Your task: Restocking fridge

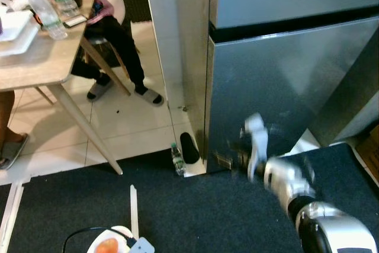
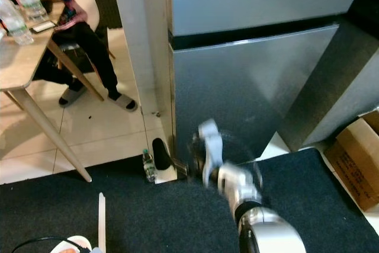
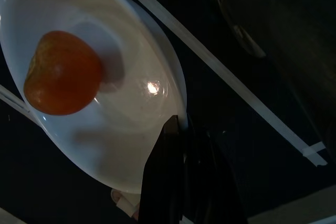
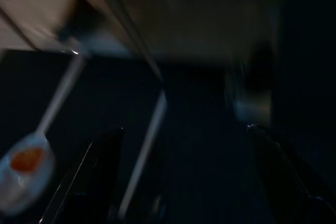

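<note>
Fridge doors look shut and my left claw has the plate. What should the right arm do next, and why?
Probably bring the blurred right claw up to the closed silver fridge's lower door edge and pull. The left claw grips the white plate holding the orange fruit, which cannot go in until the door opens.

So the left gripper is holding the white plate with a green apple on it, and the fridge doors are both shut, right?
Not quite: the fruit on the white plate is orange, not a green apple, as the left wrist view shows. The rest stands: the left gripper is clamped on the plate's rim, and both doors of the fridge are shut in the eye views.
</note>
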Available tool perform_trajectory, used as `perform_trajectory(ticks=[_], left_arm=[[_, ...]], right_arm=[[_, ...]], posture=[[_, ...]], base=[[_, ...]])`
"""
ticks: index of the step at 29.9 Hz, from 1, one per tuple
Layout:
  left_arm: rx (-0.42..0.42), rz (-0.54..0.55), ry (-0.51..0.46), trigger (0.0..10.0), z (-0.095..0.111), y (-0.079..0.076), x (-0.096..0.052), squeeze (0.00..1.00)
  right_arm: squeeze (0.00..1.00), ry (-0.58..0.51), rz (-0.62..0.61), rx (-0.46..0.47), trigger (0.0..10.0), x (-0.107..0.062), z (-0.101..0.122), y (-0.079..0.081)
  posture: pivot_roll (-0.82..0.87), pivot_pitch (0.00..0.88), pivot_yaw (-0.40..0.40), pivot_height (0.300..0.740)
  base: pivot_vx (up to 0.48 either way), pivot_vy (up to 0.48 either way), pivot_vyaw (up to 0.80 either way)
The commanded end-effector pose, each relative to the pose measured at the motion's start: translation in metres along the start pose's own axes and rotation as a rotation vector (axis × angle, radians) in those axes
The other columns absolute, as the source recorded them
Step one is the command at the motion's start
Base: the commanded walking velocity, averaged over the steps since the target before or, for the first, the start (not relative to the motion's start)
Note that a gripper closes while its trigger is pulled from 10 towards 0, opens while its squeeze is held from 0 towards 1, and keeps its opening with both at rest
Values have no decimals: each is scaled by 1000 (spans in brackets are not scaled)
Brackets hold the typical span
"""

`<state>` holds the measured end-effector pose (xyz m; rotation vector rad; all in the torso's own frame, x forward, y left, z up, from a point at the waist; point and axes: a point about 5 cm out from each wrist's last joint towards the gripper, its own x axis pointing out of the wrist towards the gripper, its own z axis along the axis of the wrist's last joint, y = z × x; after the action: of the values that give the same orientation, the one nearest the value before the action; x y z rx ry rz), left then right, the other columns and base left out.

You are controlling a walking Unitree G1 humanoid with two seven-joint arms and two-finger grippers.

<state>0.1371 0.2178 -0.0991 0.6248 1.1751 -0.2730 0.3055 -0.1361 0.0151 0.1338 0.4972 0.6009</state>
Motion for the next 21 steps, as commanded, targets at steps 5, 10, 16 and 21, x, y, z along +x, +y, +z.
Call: perform_trajectory(ticks=[5, 10, 16, 21], left_arm=[[-23, -4, 12, 10000, 0, -3, 0, 0], [-27, -5, 12, 10000, 1, -2, 0, 0], [-51, -15, 52, 10000, -10, -5, -1, 0], [-55, -41, 100, 10000, -25, -13, -2, 0]], right_arm=[[0, 155, -220, 115, 10000, -21, -51, -11], [0, 302, -378, 177, 10000, -48, -95, -19], [0, 430, -533, 217, 10000, -82, -133, -26], [0, 482, -558, 204, 10000, -92, -145, -26]], posture=[[31, 59, 20, 740], [39, 47, 11, 740], [27, 36, 17, 740], [20, 36, 18, 740]], base=[[0, 0, 0], [0, 0, 0], [0, 0, 0], [203, 0, 0]])
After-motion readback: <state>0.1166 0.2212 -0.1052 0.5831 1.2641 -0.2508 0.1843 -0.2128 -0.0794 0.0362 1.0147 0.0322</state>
